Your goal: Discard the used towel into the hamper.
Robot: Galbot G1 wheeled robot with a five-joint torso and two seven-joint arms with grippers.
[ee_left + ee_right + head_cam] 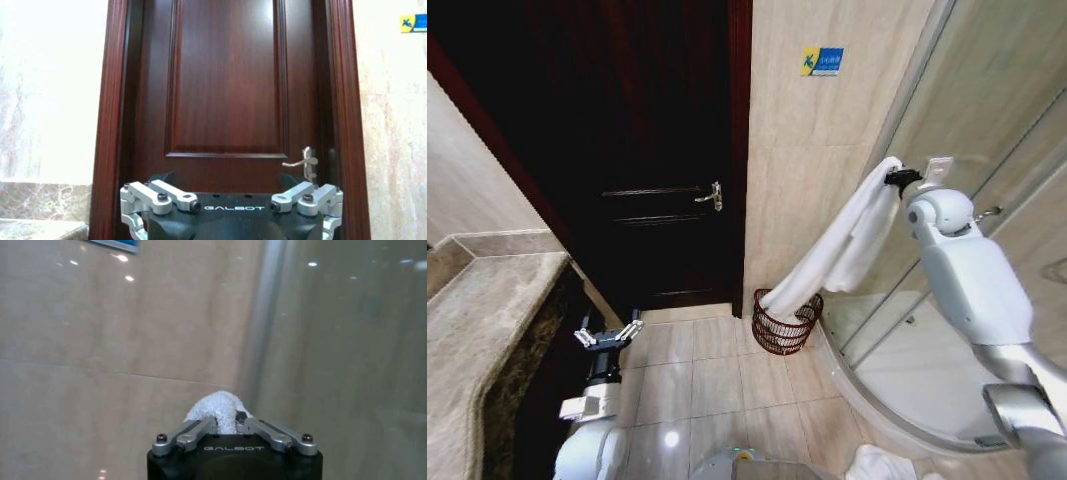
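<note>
The right gripper sits closest to its wrist camera, fingers clamped together on a bunched corner of the white towel. In the head view that gripper is raised high near the shower glass, and the towel hangs from it in a long drape. Its long axis slants down and toward the door; the free end points into the hamper, which stands on the floor tiles at the foot of the wall, between the door frame and the shower kerb. The towel's lower end looks to be at or just inside the rim.

To finish well, the grip should probably be lowered and brought over the hamper so the cloth piles inside before letting go; dropped from this height, the upper part could fall over the rim.

The left gripper is parked low beside the counter, fingers apart, facing the door.
</note>
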